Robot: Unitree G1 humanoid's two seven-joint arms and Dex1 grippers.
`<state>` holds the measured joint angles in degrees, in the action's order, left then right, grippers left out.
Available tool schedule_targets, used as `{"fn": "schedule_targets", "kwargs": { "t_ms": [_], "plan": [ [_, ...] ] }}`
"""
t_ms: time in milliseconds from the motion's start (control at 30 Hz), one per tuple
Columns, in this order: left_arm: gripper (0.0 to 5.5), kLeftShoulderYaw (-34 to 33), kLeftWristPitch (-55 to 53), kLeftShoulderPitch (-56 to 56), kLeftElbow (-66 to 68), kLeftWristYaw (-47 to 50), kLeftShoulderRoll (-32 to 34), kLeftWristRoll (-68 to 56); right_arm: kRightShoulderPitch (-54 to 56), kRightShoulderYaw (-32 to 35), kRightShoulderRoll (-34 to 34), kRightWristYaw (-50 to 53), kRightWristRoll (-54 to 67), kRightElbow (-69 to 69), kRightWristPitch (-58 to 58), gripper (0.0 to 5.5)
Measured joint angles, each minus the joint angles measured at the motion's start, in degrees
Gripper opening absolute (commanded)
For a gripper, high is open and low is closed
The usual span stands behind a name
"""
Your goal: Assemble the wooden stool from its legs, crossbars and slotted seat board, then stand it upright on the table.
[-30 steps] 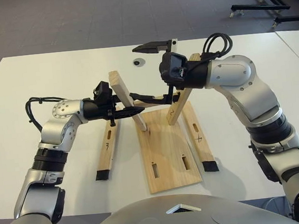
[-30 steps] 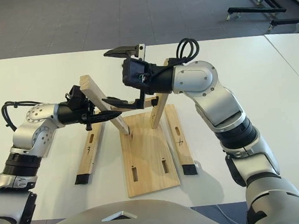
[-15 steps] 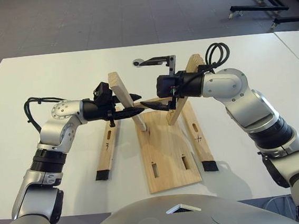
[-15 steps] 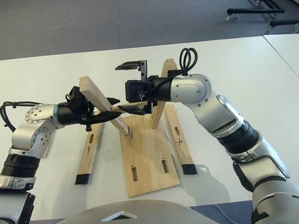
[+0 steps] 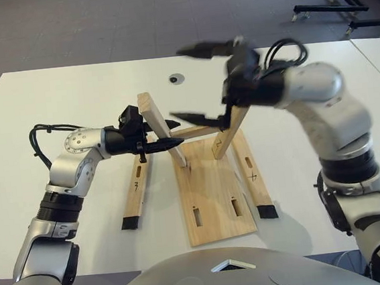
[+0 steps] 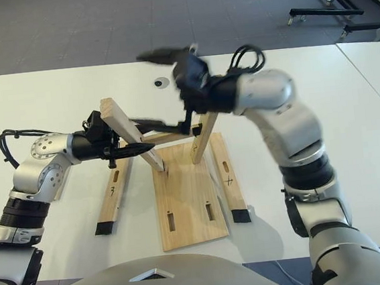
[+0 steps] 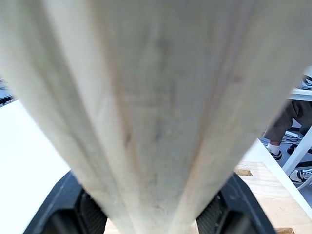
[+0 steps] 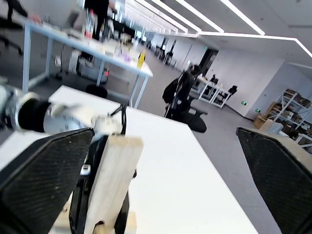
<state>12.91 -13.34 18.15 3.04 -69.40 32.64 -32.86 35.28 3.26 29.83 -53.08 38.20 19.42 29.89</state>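
A broad white table (image 5: 64, 94) carries a pale rectangular wooden seat board (image 5: 213, 204) lying flat, its slots facing up. Two plain wooden legs stand in its far slots – the left upright leg (image 5: 151, 111) leaning outward, the right upright leg (image 5: 225, 140) leaning the other way – with a thin wooden crossbar (image 5: 199, 132) running between them. Two more black-tipped legs lie flat just beside the board, the left spare leg (image 5: 135, 198) and the right spare leg (image 5: 257, 188).

The left gripper (image 5: 175, 133) is clamped on the left upright leg, steadying it. The right gripper (image 5: 176, 83) hangs above the crossbar, fingers spread wide and holding nothing.

This looks like the seating of the first leg pair. The next move probably calls for the right gripper to close on the crossbar or the right upright leg and press the joint home.

Hand-drawn marks show on the spare legs, something like a 3 on the left and a 4 or cross on the right. No brand is legible.
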Motion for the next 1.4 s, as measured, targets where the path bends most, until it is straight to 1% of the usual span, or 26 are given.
{"fn": "schedule_targets", "kwargs": {
  "t_ms": [33,100,167,233,300,367,467,567,700,867,1033,1400],
  "plan": [
    [2.04,0.07,0.04,-0.04,-0.06,0.08,0.08,0.03,1.76,5.74,2.67,-1.12,3.07,-5.12,0.76,5.38],
    [2.04,0.07,0.10,-0.15,-0.17,0.09,0.33,0.01,3.36,12.41,9.03,-3.60,3.18,-15.27,-0.36,5.38],
    [2.04,0.04,0.12,-0.34,-0.33,0.16,0.62,0.02,2.85,13.99,15.86,-9.24,-0.96,-26.24,-4.41,5.38],
    [2.04,-0.02,0.16,-0.62,-0.62,0.23,0.87,-0.03,-0.05,13.65,21.59,-15.46,-5.49,-36.37,-8.04,5.38],
    [2.04,-0.04,0.15,-0.75,-0.79,0.23,1.62,-0.03,-2.28,11.82,23.39,-19.08,-8.15,-40.57,-9.62,5.38],
    [2.04,-0.07,0.15,-0.91,-0.78,0.26,1.89,-0.03,-3.59,7.80,22.25,-20.46,-11.27,-42.08,-11.61,5.38],
    [2.04,-0.03,0.15,-0.67,-0.77,-0.12,1.92,-0.05,-5.11,3.32,17.39,-20.79,-12.97,-42.48,-12.32,5.38],
    [2.04,0.23,0.14,-0.23,-0.37,-0.42,1.93,-0.04,-6.46,0.64,13.32,-21.09,-12.74,-39.10,-11.16,5.38],
    [2.04,0.22,0.13,-0.26,-0.32,-1.04,2.79,-0.04,-7.44,-0.31,9.48,-20.39,-8.37,-31.02,-5.68,5.38],
    [2.04,0.02,0.13,-0.49,-0.25,-1.61,3.47,-0.40,-9.16,0.50,7.60,-17.99,-7.97,-26.84,-3.58,5.38],
    [2.04,0.02,0.13,-0.48,-0.24,-2.00,3.68,-0.49,-9.49,0.53,7.53,-17.91,-7.96,-25.45,-2.49,5.38],
    [2.04,0.03,-0.97,-0.10,-0.55,-4.10,5.90,-0.82,-9.90,-3.39,7.43,-17.79,-11.23,-22.54,-2.95,5.38]
  ]
}}
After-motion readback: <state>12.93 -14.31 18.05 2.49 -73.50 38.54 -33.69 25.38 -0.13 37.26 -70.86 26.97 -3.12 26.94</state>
